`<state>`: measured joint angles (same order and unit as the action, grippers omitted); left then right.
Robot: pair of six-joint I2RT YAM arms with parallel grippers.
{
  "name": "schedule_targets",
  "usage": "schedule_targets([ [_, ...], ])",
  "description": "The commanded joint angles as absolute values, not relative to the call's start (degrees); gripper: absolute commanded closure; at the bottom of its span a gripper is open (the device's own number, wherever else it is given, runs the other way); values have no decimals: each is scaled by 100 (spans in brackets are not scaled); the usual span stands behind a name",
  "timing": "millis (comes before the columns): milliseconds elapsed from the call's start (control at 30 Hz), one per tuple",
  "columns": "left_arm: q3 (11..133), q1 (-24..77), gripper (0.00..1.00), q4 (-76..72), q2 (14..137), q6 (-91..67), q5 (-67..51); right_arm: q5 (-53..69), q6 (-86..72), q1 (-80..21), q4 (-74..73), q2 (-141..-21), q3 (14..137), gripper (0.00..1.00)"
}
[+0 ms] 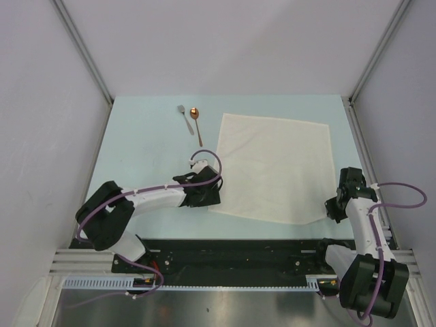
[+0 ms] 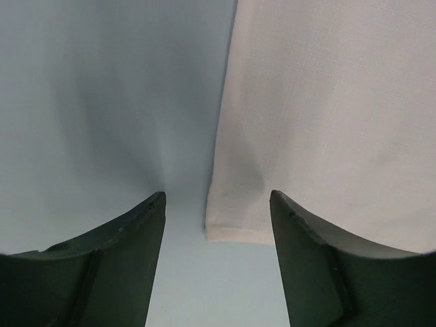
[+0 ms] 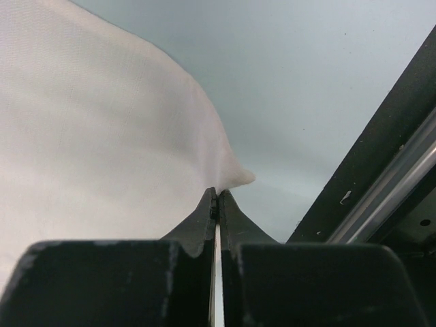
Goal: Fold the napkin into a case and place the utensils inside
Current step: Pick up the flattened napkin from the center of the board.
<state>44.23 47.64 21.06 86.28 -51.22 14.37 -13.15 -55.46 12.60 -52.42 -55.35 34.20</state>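
right wrist shows us the right pincer [image 3: 216, 196] clenched on a napkin [image 3: 95, 136] corner, while our left pincer [image 2: 216, 197] stands released with another corner between its jaws.

From the top external view we look steeply down from above and behind the arm bases, facing 12 o'clock, far enough back to take in the whole table [image 1: 150, 136] and napkin [image 1: 272, 167]. Our left wrist view sits close behind the left gripper [image 2: 218, 199], over the napkin's 7 o'clock corner. Our right wrist view looks along the right gripper [image 3: 216, 194] at the 5 o'clock corner. All three share the napkin
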Motion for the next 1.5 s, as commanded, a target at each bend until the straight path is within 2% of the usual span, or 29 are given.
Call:
schedule_targets([
  [0,4790,5035,34,2495,8990,-5510,1837,-1503,-5581,1283,-5326,-5370,3524,100],
  [367,4922,5651,38,3314,9448,-6451,2338,-1459,-5335,1555,-5440,-4984,3612,100],
  [500,4939,5678,45,3296,9746,-6557,2416,-1283,-5089,1810,-5449,-4852,3577,100],
  [567,4974,5678,55,3313,9896,-6548,2408,-1239,-5036,1872,-5449,-4773,3569,100],
  [733,4773,5678,68,2849,9748,-6486,2233,-1090,-4922,1925,-5370,-4781,3533,100],
  [867,4562,5678,96,2628,9388,-6487,2162,-1011,-4764,1934,-5379,-4816,3559,100],
  [900,4501,5678,98,2550,9282,-6452,2162,-967,-4755,1934,-5396,-4764,3577,100],
  [1233,4316,5730,100,2136,7736,-5433,2215,-457,-4334,1890,-5748,-4263,3823,100],
  [1467,3491,5739,100,1732,6496,-5537,1697,-361,-4061,1741,-6310,-3429,4235,100],
])
